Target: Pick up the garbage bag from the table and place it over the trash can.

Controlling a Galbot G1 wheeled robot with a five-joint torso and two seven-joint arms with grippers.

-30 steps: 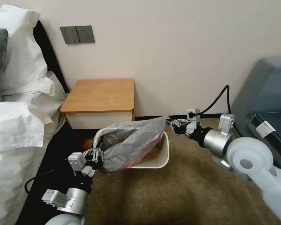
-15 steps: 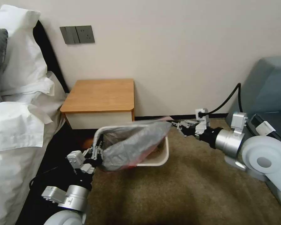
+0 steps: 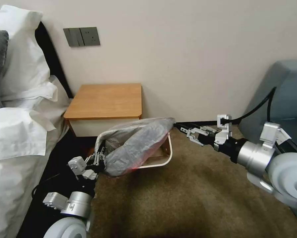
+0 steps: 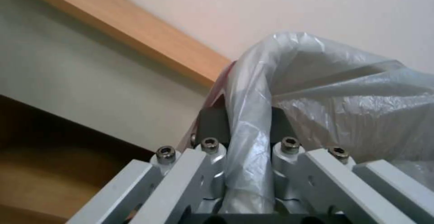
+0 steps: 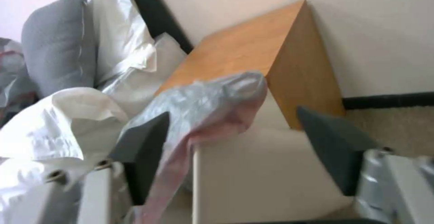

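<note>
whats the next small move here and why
Probably the right pincer should close in on the garbage bag's far corner and grip it. It is open beside the trash can, apart from the bag, while the left pincer is shut on the near end. The bag lies bunched across the rim, not spread around it.

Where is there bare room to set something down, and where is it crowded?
Free: the table top, between the white bedding and the wall; also the carpet in front of the trash can. Crowded: the can's mouth, draped by the garbage bag, left pincer clamping it, right pincer open alongside.
</note>
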